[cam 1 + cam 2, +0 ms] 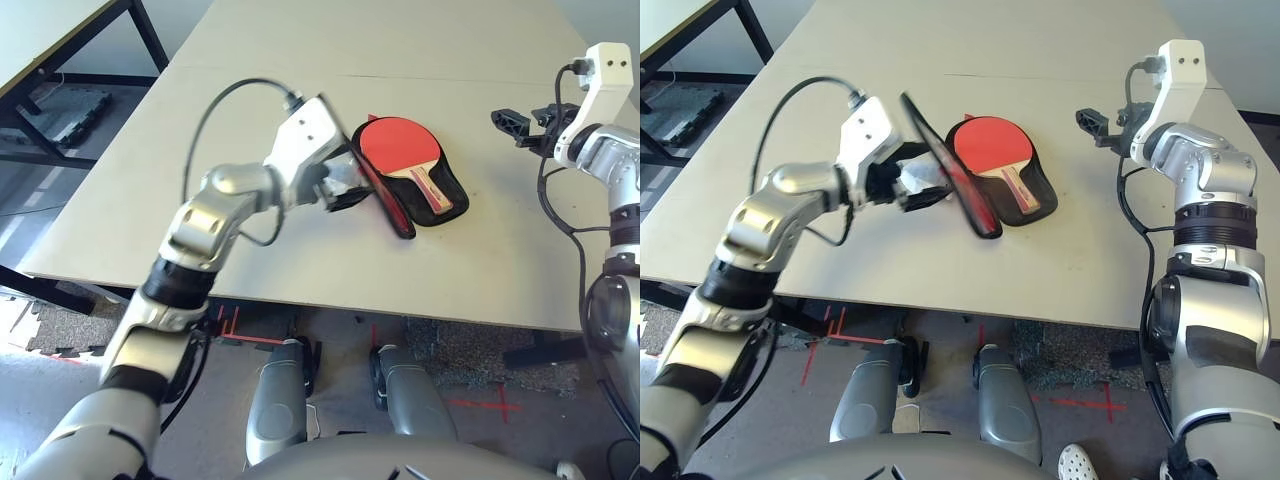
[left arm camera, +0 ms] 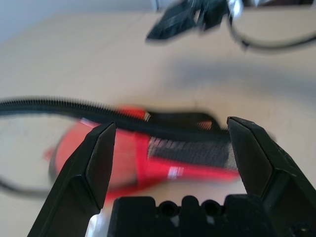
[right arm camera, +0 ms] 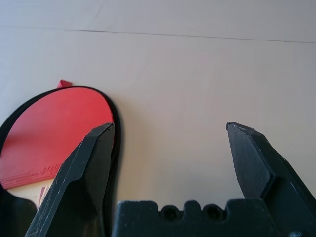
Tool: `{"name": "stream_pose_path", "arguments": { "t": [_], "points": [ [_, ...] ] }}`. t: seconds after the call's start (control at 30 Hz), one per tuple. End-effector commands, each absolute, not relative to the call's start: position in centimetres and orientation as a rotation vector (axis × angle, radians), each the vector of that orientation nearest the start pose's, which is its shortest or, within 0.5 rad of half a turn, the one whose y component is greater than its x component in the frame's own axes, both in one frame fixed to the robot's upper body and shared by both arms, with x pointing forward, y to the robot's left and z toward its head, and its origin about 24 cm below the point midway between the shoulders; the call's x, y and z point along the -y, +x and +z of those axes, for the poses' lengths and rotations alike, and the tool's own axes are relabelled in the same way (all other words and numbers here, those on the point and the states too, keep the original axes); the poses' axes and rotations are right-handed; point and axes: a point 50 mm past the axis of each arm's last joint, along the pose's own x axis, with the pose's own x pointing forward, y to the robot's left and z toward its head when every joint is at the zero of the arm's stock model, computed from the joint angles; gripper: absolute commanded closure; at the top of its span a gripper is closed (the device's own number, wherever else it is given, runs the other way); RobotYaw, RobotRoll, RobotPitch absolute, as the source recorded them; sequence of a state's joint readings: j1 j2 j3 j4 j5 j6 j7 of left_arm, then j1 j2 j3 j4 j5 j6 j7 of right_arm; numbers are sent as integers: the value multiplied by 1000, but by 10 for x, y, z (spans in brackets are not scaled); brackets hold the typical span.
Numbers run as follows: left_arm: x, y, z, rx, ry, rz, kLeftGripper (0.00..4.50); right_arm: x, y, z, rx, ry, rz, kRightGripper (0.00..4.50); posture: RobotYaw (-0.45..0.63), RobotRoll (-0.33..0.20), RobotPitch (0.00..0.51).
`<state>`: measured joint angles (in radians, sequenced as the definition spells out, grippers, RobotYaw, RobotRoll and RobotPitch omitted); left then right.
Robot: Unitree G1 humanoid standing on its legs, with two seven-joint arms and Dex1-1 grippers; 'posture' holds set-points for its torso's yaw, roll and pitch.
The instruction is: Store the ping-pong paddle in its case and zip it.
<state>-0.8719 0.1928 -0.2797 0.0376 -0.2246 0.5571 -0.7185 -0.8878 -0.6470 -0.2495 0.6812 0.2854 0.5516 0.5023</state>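
Red ping-pong paddle (image 1: pixel 402 146) lies inside the open case (image 1: pixel 1025 205) on the table (image 1: pixel 300 60); both grippers' jaws apart, left gripper (image 1: pixel 925 185) beside the raised flap, which could flop back unzipped if nudged

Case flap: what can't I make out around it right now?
- Whether the left gripper touches the case flap: head views, hidden by its wrist; left wrist view, blurred.
- Zipper pull: not discernible.
- Ping-pong paddle handle: right wrist view, cut off behind the right gripper's jaws.
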Motion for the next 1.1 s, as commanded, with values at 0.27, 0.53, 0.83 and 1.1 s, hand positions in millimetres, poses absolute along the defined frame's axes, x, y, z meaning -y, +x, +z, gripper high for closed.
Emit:
{"name": "stream_pose_path", "arguments": {
  "t": [0.27,0.53,0.83,1.1],
  "points": [
    [3,323,179,53,305,-1096,0,310,363,193,-115,245,188,17,-19,0,172],
    [-46,331,188,38,329,-1021,0,292,356,181,-342,369,384,17,2,0,189],
    [-86,323,190,-16,382,-987,0,261,351,150,-602,356,534,17,28,0,201],
    [-88,317,188,-35,365,-982,0,241,351,127,-701,366,576,17,44,0,211]
  ]
}}
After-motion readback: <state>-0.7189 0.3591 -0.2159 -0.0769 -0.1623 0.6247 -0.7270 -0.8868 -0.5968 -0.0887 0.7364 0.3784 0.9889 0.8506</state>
